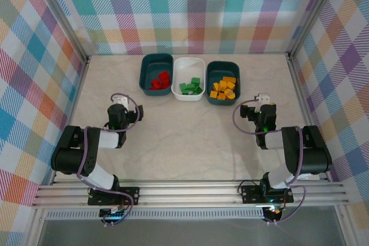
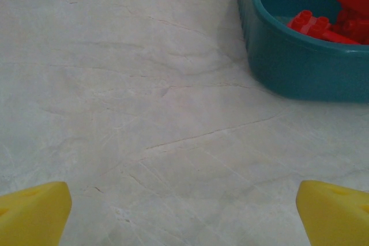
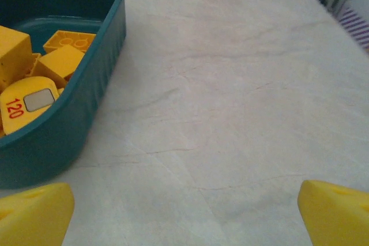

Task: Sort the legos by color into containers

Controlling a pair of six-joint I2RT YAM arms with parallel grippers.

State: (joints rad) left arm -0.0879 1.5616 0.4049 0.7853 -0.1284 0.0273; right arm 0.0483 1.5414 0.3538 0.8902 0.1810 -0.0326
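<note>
On the pale marbled tabletop, you have red plastic bricks in the left-hand teal tub, green bricks in the white tub and yellow bricks in the right-hand teal tub, upper centre, just ahead of the left gripper and right gripper, both spread wide and empty.

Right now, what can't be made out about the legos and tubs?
- Top view: green legos in the white tub, too small to count.
- Left wrist: left teal tub and red legos, cut by right edge.
- Right wrist: right teal tub and yellow legos, cut by left edge.
</note>
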